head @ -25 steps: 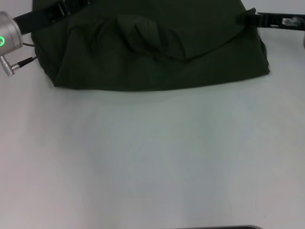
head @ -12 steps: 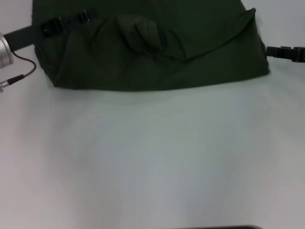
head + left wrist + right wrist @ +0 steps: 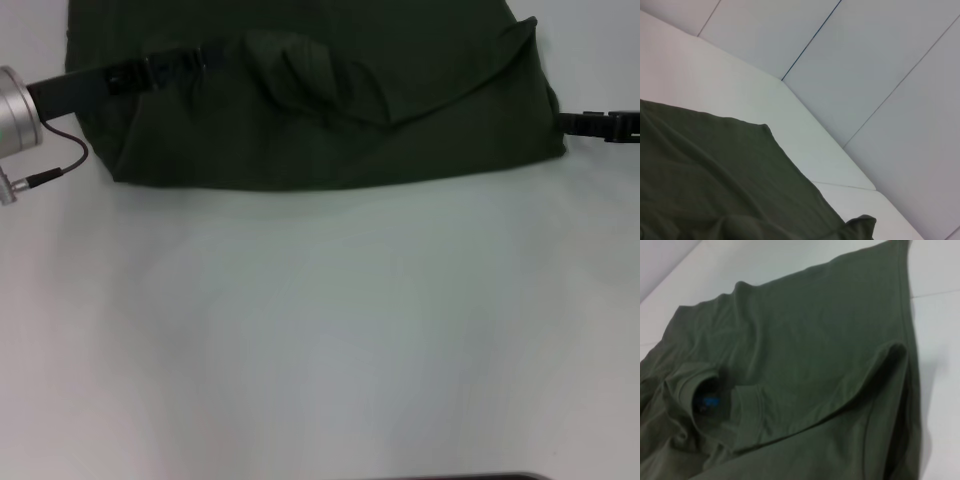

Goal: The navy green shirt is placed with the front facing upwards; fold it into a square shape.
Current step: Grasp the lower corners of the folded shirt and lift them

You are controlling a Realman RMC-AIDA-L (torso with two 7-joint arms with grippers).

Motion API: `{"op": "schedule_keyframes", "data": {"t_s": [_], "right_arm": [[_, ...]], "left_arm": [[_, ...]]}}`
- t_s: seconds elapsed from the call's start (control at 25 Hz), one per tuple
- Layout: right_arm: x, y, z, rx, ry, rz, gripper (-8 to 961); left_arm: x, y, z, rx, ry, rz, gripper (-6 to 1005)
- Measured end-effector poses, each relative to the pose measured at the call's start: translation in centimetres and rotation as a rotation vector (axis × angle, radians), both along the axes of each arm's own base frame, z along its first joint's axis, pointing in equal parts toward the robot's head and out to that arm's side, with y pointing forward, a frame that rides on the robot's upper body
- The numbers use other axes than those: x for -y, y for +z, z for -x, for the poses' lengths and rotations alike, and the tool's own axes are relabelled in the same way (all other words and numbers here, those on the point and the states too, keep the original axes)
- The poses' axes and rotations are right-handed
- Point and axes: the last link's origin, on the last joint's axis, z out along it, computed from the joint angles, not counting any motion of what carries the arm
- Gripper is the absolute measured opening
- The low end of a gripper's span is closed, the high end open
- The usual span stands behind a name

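White, matte surface (image 3: pixel 330 330) fills most of the head view, and the large dark olive-green soft cotton shirt (image 3: pixel 330 100) lies bunched along its far edge, well apart from the robot's body. That placement looks like the result of a fold: the near hem runs as one fairly straight line, while a loose flap of cloth crosses the top on a slant and the ribbed collar (image 3: pixel 700 395) sits crumpled under it, so the garment reads as roughly halved, not yet square. I judge the task partly done, with the wrinkled middle needing smoothing before another fold.

The left hand (image 3: pixel 170 68) reaches in over the shirt's left part, its slim black fingers against the dark of the cloth in the picture, probably to press or pinch a layer there; whether they are closed or open, or touching the fabric at all, I cannot tell. The right hand (image 3: pixel 590 125) sits just beside the shirt's right edge, apart from the cloth, apparently holding nothing; its opening I cannot tell either.

As for writing, no chest lettering shows, which suggests the front is folded inward or hidden. Only a small blue print (image 3: pixel 710 401) shows inside the collar in the right wrist view, too small to read.
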Motion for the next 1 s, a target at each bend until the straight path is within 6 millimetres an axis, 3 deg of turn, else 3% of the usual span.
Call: {"op": "schedule_keyframes", "data": {"t_s": [0.56,1.0], "right_arm": [[-1.1,-2.7,0.6,0.048,-0.014,0.039,600],[-1.2,-2.9,1.2,0.034,0.004,0.052,598]], "left_arm": [[-0.3,0.0,0.1,-0.012,0.004,-0.017,691],[-0.3,-0.2,-0.1,-0.015,0.000,-0.014,690]]}}
